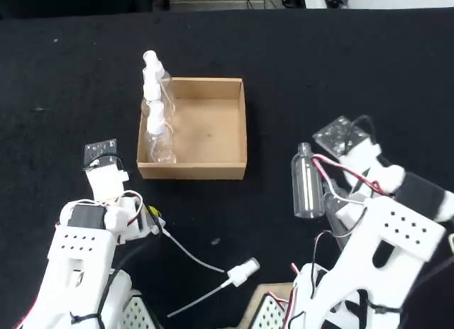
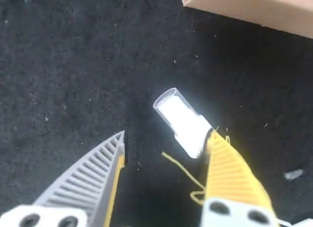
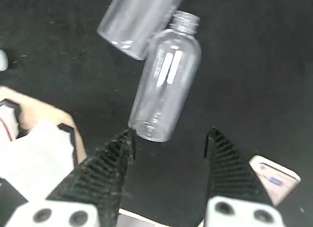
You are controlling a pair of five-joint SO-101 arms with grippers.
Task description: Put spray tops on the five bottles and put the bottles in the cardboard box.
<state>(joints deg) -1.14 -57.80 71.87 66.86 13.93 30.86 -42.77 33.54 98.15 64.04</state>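
The white plastic left arm (image 1: 79, 252) and right arm (image 1: 389, 233) carry red and black cables (their shells are dotted with holes). The left gripper (image 2: 166, 135) has ridged grey and yellow fingers (image 2: 230, 173); the right gripper (image 3: 171, 134) is black.

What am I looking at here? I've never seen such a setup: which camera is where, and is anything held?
Two small robot arms sit side by side at a black table. One picture looks down from above; the other two come from a camera on each arm's wrist, looking past its two-fingered hand. The cardboard box holds capped bottles along one wall. The left hand is open, a loose spray top beside its yellow finger. The right hand is open, pointed at an uncapped bottle lying flat, a second bottle beyond. A spare spray top lies between the arms. Nothing is gripped.
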